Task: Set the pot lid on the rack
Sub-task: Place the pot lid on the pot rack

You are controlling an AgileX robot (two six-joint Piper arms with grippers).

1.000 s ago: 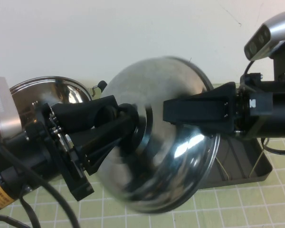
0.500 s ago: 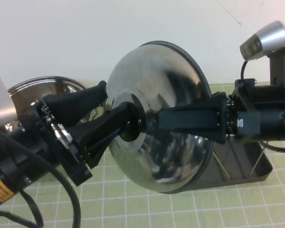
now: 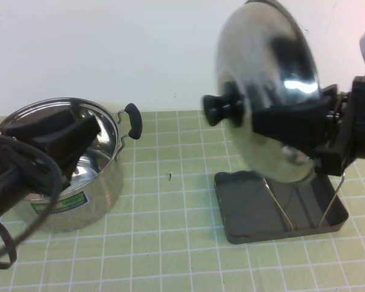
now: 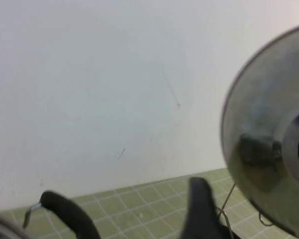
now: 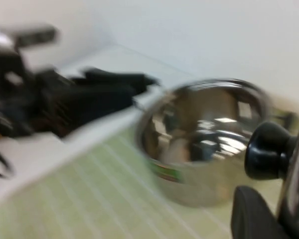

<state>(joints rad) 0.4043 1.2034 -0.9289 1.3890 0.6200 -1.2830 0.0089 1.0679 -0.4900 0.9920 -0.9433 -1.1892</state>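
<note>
The pot lid (image 3: 267,91), a shiny steel dome with a black knob (image 3: 222,108), stands on edge in the air above the rack (image 3: 255,213), a dark grey tray with thin wire loops. The knob faces left. My right gripper (image 3: 280,125) is shut on the lid's rim from the right. The right wrist view shows the knob (image 5: 269,149) and one of its fingers (image 5: 254,214) against the lid. My left gripper (image 3: 61,143) is open and empty, drawn back over the steel pot (image 3: 67,182). The lid (image 4: 269,164) also shows in the left wrist view.
The steel pot with a green label stands at the left, its black handle (image 3: 134,120) pointing toward the middle. A white wall runs close behind the green gridded mat (image 3: 170,243). The rack's wire loops (image 4: 229,199) show under the lid in the left wrist view.
My left gripper has let go of the lid's knob and pulled back left over the pot. My right gripper has carried the lid right, now standing on edge over the rack.
</note>
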